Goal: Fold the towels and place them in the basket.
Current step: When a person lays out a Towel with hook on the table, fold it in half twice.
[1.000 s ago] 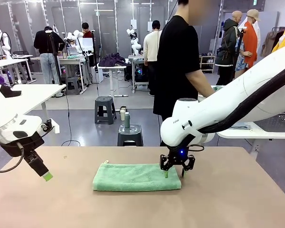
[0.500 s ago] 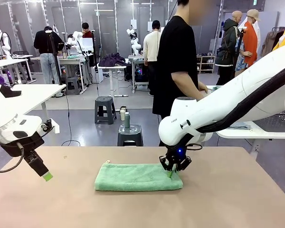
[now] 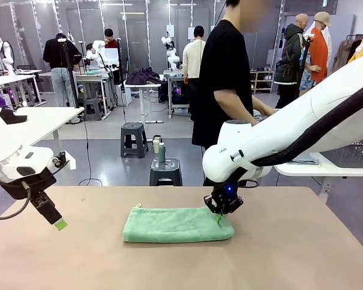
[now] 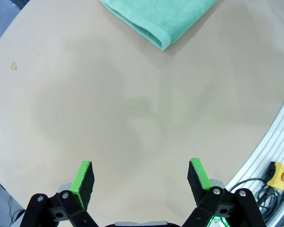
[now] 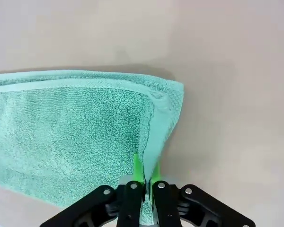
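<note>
After hanging open over the towel (image 3: pixel 178 225) a second earlier, clamped right gripper (image 3: pixel 219 216) onto its right hem, dragging it slightly rightward on the table (image 3: pixel 302 254), likely starting a fold. Kept left gripper (image 4: pixel 142 174) spread, empty.

- A mint-green towel (image 5: pixel 75 127) lies folded on the tan table (image 5: pixel 227 47), running off the picture's left edge.
- Its hemmed short edge runs from the upper right corner down toward the bottom of the picture.
- The right claw (image 5: pixel 146 170) rises from the bottom edge, its green pads (image 5: pixel 138 166) pressed close together with that hem pinched between them.
- A soft shadow lines the towel's top edge.
</note>
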Controlling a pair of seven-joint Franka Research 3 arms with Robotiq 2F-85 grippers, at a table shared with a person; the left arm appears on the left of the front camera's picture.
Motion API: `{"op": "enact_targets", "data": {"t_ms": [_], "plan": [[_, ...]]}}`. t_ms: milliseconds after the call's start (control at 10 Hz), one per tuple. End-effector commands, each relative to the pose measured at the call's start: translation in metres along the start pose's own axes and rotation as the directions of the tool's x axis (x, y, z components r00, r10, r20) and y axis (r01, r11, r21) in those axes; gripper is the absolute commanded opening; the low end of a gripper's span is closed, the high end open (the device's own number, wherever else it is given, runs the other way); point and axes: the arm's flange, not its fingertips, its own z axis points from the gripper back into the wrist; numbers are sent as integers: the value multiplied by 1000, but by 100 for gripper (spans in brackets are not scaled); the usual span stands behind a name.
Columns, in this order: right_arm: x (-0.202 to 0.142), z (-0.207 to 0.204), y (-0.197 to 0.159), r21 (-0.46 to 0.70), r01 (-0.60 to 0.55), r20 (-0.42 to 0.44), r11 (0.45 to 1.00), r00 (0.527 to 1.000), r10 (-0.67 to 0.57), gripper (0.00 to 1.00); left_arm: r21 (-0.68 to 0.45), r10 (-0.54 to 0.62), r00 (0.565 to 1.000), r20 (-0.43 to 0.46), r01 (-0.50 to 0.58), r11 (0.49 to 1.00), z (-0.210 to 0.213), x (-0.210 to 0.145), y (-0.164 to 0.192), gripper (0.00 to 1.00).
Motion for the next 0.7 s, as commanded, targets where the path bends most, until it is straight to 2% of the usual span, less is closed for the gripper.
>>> {"op": "enact_targets", "data": {"t_ms": [0, 200, 400, 600], "plan": [[-8, 34, -8, -76, -10, 41, 997, 999, 13, 0, 14, 15, 1000, -9, -14, 1000, -1, 0, -2, 100], [-8, 69, -18, -160, -119, 10, 980, 992, 122, 0, 14, 15, 1000, -9, -14, 1000, -1, 0, -2, 100], [-6, 89, -9, -180, -123, 17, 976, 992, 128, 0, 14, 15, 1000, -9, -14, 1000, -1, 0, -2, 100], [-3, 101, 18, -174, -112, 35, 978, 992, 120, 0, 14, 15, 1000, -9, -14, 1000, -1, 0, -2, 100]]}}
